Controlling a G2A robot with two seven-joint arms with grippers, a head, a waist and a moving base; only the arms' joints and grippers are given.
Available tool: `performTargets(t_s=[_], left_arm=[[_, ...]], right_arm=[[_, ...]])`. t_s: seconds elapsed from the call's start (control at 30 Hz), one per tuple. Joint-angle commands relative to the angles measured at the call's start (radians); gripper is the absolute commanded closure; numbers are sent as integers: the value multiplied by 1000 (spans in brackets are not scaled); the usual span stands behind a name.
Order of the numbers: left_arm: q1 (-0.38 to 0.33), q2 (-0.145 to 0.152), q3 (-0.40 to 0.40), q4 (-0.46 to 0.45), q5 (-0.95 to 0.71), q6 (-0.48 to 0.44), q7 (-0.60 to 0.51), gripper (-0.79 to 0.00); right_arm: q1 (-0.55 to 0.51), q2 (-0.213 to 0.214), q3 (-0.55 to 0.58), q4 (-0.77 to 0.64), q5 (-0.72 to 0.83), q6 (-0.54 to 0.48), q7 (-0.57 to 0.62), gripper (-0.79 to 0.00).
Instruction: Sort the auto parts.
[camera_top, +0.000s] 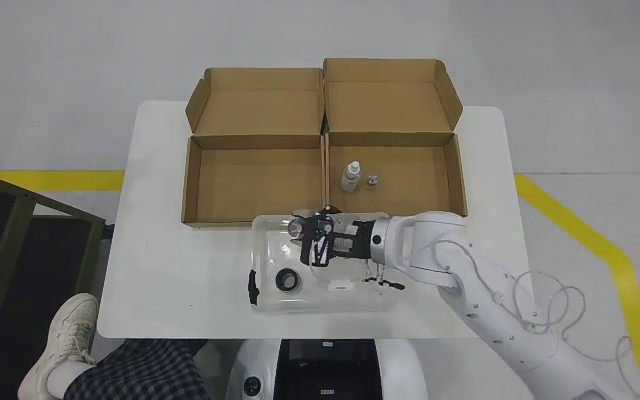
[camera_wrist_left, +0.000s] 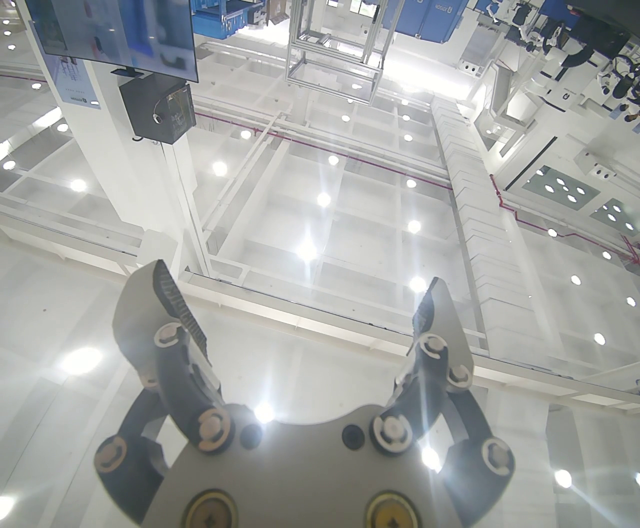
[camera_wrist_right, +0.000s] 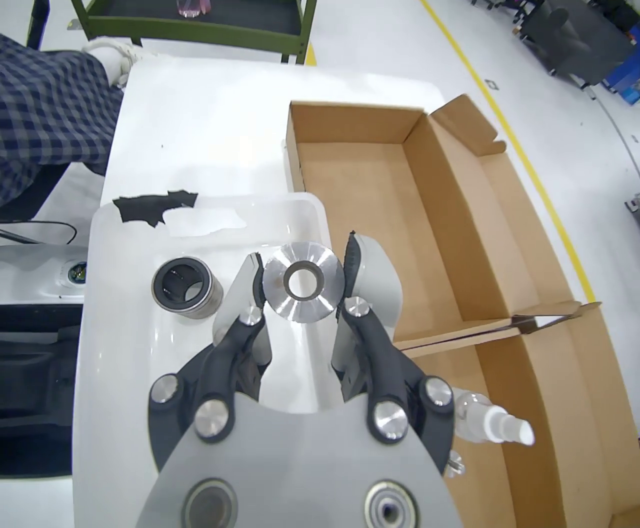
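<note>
Steel ring (camera_wrist_right: 300, 309) clamped in right hand (camera_wrist_right: 303, 251) near clear bin (camera_wrist_right: 280, 215) rim, cardboard box (camera_wrist_right: 375, 210) adjacent; left hand (camera_wrist_left: 297, 278) released.

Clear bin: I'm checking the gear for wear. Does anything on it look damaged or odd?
Yes. A ragged strip of black tape sticks on the clear bin's end wall, torn-edged, with a whitish smear beside it, like a patch. The metal ring in the right gripper looks sound.

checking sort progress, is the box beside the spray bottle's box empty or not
Empty: the top view shows bare cardboard inside that box; the spray bottle and a small metal part lie in the neighbouring box.
</note>
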Motion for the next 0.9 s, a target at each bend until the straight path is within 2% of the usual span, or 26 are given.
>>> performTargets(t_s=[0.0,0.13,0.5,0.87], left_arm=[[0,0,0,0,0,0,0,-785],[0,0,0,0,0,0,0,-785],[0,0,0,0,0,0,0,-785],[0,0,0,0,0,0,0,-785]], right_arm=[[-19,4,29,-30,7,8,-35,0],[-51,11,81,-69,44,5,-120,0],[-92,20,180,-101,98,-11,-266,0],[-112,27,268,-80,154,-34,-340,0]])
